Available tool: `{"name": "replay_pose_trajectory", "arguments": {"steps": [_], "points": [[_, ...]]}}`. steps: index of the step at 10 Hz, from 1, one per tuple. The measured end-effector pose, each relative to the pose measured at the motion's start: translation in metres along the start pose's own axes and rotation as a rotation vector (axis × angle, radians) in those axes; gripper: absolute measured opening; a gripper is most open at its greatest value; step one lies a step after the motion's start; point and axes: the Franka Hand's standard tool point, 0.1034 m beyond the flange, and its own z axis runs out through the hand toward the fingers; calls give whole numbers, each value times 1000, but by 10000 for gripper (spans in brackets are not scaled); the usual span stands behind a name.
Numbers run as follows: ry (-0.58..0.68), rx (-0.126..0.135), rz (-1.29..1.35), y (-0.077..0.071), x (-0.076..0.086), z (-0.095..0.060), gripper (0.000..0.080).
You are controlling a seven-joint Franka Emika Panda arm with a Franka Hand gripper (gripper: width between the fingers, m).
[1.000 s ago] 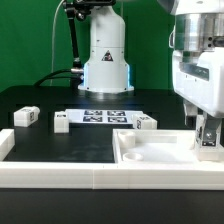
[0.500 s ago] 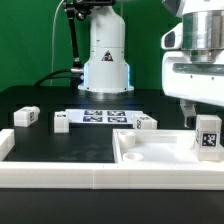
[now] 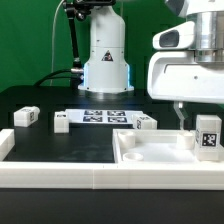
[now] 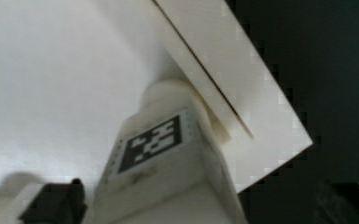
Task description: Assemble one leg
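Observation:
One leg (image 3: 208, 133), a small white block with a black-and-white marker, stands upright on the large white panel (image 3: 150, 152) at the exterior view's right. My gripper (image 3: 203, 113) hangs just above it, open, with one finger (image 3: 180, 116) beside the leg and apart from it. In the wrist view the leg (image 4: 158, 150) stands on the panel (image 4: 51, 90) near its raised rim, between my gripper's (image 4: 197, 205) dark fingertips (image 4: 51, 202), with gaps on both sides. Three more legs (image 3: 27, 116) (image 3: 61, 121) (image 3: 147, 122) lie on the black table.
The marker board (image 3: 103, 116) lies flat in front of the robot base (image 3: 105, 62). A white barrier (image 3: 55, 176) runs along the table's front edge and up its left side.
My gripper has turned while staying at about the same height. The leg stays standing on the panel, now free of the fingers.

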Motion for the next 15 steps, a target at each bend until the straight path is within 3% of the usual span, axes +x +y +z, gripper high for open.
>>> {"name": "replay_pose_trajectory", "arguments": {"steps": [5,7,9,13,15], "points": [[13,-9,-347,5,8,-4,649],[13,-9,-373,6,9,-4,637],[12,-10,-371,6,9,-3,285],[12,-6,-294,7,9,-2,289],[24,0,-86,9,12,-1,289]]}}
